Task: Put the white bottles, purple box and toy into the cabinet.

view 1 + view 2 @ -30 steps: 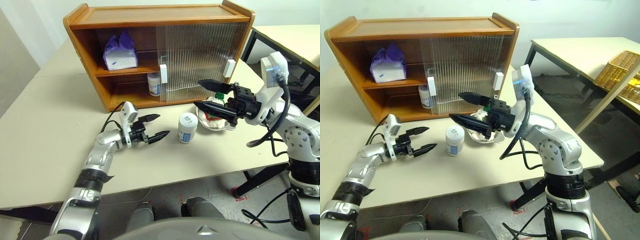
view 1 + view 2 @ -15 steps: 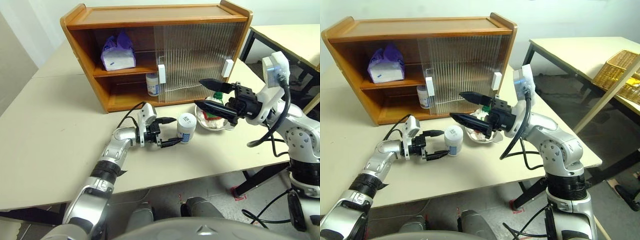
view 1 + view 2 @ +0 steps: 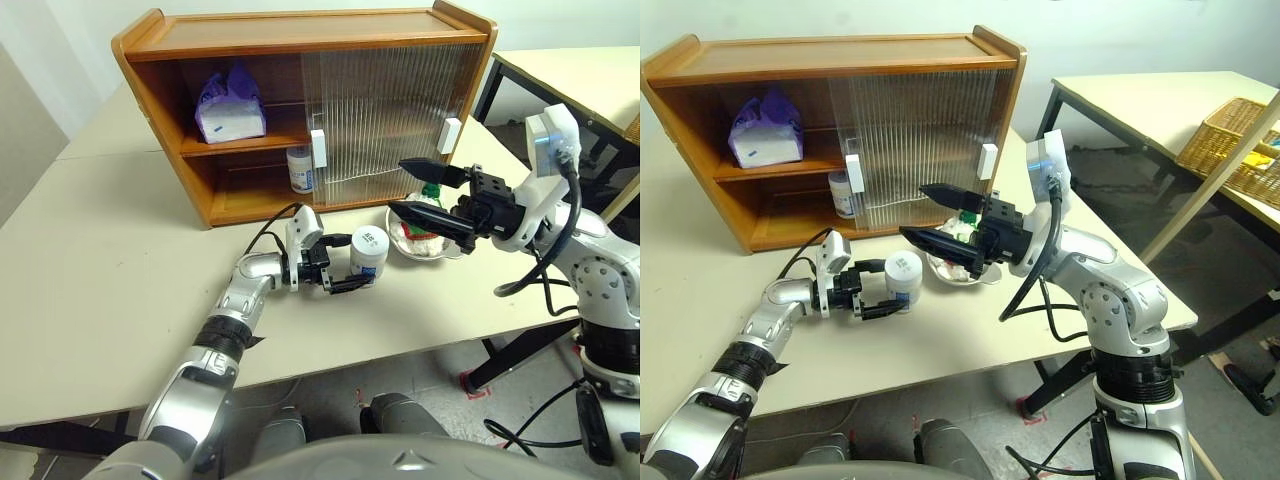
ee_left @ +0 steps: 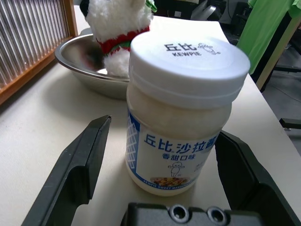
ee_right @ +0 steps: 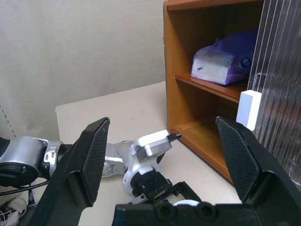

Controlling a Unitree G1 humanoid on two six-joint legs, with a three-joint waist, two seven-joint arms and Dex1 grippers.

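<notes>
White bottle [image 4: 181,113] between open left gripper [image 3: 345,264] jaws, untouched, on table [image 3: 90,260]

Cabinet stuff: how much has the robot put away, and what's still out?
Done: the purple box sits on the cabinet's top shelf, one white bottle on the bottom shelf. In hand: the left gripper is open around the second white bottle on the table, not clamped. Left: that bottle and the toy in its bowl.
</notes>
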